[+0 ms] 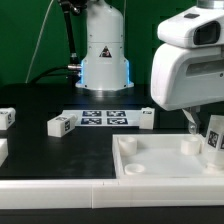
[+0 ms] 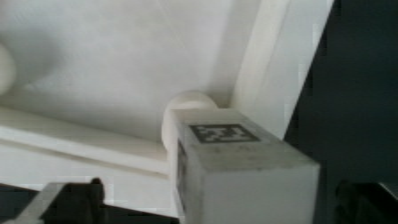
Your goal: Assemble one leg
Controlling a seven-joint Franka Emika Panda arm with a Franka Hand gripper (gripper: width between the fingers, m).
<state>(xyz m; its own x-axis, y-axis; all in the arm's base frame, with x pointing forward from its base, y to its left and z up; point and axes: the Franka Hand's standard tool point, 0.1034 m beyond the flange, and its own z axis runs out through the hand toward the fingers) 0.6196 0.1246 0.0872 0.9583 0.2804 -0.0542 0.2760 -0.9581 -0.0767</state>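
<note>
Exterior view: the gripper (image 1: 208, 128) at right frame edge is open around 1 leg (image 1: 213, 137) above the white tray-like piece (image 1: 160, 160). In the wrist view, this tagged leg (image 2: 246, 168) sits between the fingers, over a round corner socket (image 2: 189, 101).

Low exterior view facing the arm's base, wrist view close over tray (image 2: 107, 70) (shared corner)

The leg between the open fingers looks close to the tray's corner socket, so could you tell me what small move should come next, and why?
Probably closing the fingers on the leg. The wrist view shows the leg, between the open fingers but not held, sitting at the round corner socket of the tray. Whether it already touches the rim cannot be told.
</note>
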